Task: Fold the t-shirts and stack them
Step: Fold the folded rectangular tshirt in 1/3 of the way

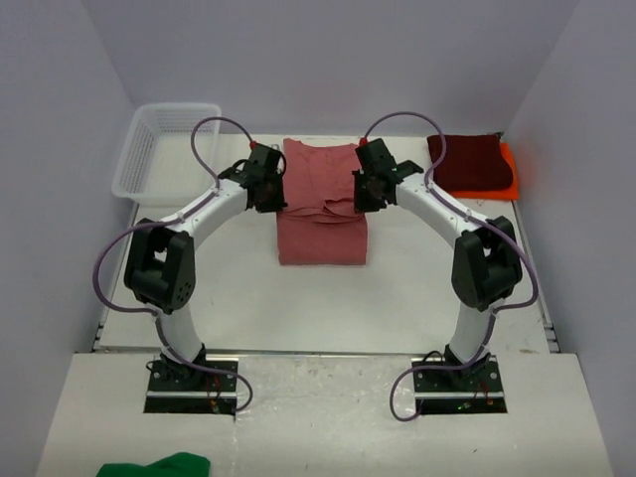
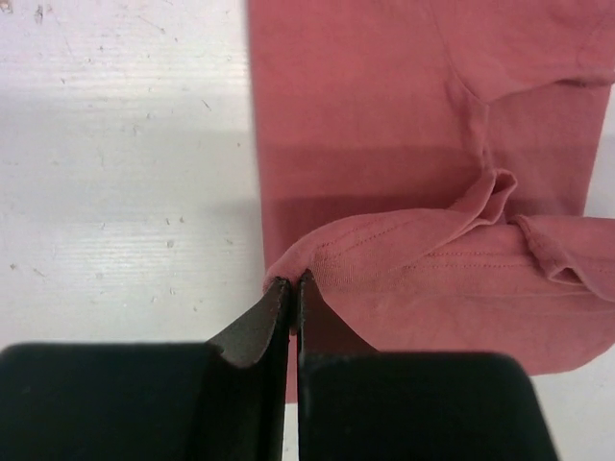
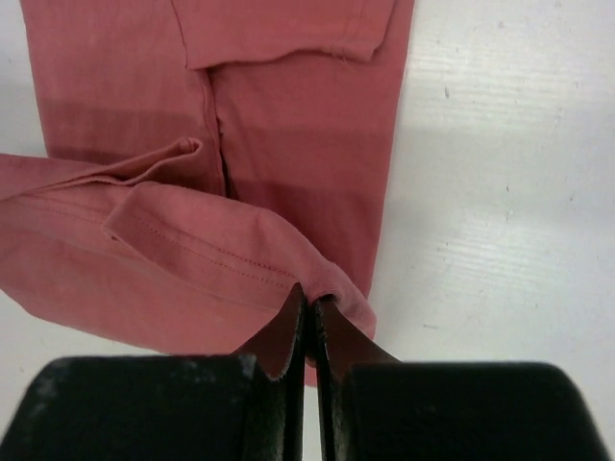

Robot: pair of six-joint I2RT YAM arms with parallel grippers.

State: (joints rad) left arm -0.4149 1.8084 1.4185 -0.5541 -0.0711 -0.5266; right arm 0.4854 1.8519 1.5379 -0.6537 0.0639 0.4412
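The faded rose t-shirt point(image 1: 320, 214) lies folded narrow in the middle of the table. My left gripper point(image 1: 266, 185) is shut on its left hem corner point(image 2: 288, 264). My right gripper point(image 1: 366, 187) is shut on its right hem corner point(image 3: 332, 279). Both hold the hemmed edge lifted over the shirt's middle, partly doubled toward the far end. The rose shirt fills about half of the left wrist view point(image 2: 413, 144) and of the right wrist view point(image 3: 269, 115). A folded dark maroon t-shirt point(image 1: 467, 162) lies on the bright orange t-shirt point(image 1: 510, 171) at the back right.
A white plastic mesh basket point(image 1: 164, 147) stands at the back left corner. A green cloth point(image 1: 159, 466) lies at the near bottom edge, in front of the arm bases. Grey walls close in the table on three sides.
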